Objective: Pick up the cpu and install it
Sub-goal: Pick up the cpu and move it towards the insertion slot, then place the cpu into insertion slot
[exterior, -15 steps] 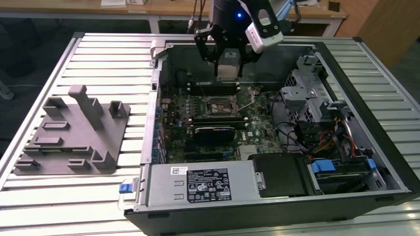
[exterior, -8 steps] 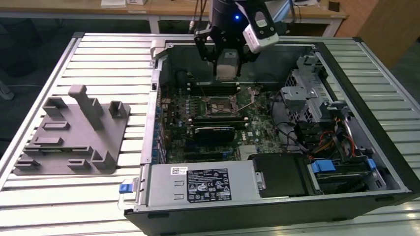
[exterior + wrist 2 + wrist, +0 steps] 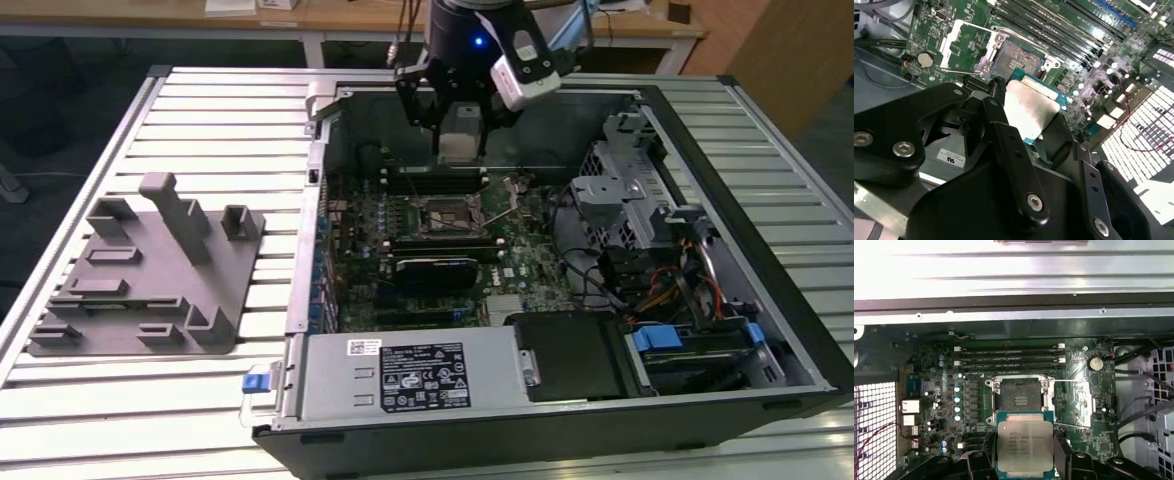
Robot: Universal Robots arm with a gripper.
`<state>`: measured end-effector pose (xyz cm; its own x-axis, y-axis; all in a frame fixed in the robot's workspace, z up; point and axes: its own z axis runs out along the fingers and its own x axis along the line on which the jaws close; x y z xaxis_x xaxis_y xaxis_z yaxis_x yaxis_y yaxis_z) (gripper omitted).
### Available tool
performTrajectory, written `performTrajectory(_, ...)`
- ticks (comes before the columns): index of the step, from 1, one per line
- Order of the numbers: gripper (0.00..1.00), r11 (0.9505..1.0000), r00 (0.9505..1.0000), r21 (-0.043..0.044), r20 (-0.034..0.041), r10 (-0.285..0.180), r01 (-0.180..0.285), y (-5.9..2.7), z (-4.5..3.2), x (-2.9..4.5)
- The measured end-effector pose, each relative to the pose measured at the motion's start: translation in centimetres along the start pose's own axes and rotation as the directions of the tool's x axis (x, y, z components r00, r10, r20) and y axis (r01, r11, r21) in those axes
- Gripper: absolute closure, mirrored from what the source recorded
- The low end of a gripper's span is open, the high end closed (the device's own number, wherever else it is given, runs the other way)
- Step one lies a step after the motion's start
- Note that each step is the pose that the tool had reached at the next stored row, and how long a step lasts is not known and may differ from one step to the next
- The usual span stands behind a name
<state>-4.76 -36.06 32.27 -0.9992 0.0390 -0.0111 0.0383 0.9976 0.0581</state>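
The cpu [image 3: 1025, 444], a flat square chip with a silvery top and a greenish edge, is clamped between the black fingers [image 3: 1061, 457] of my gripper [image 3: 1025, 456]. It hangs in the air above the motherboard, apart from it. In the second wrist view the cpu [image 3: 1029, 107] sits in the gripper [image 3: 1029, 120], close to the open black-framed socket [image 3: 1016, 57]. That socket [image 3: 1019, 397] lies just beyond the chip's far edge, with its metal load plate [image 3: 1074, 400] swung open beside it. In the exterior view my gripper [image 3: 461, 148] hovers over the back part of the open computer case, above the socket [image 3: 438, 215].
A grey plastic holder block [image 3: 147, 270] stands on the slatted table at the exterior view's left. Inside the case [image 3: 310, 240] are memory slots [image 3: 1011, 360] beside the socket, a power supply [image 3: 414, 372] at the front, and a drive cage [image 3: 627, 190] with cables at the right.
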Motion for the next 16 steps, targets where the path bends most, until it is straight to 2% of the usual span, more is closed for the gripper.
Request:
performTrajectory(5, 0.46, 1.0, 1.0, 0.0002, -0.0005, -0.007, 0.007, 0.09, 0.53, 0.01)
performTrajectory(16, 0.46, 1.0, 1.0, 0.0002, -0.0005, -0.007, 0.007, 0.09, 0.61, 0.01)
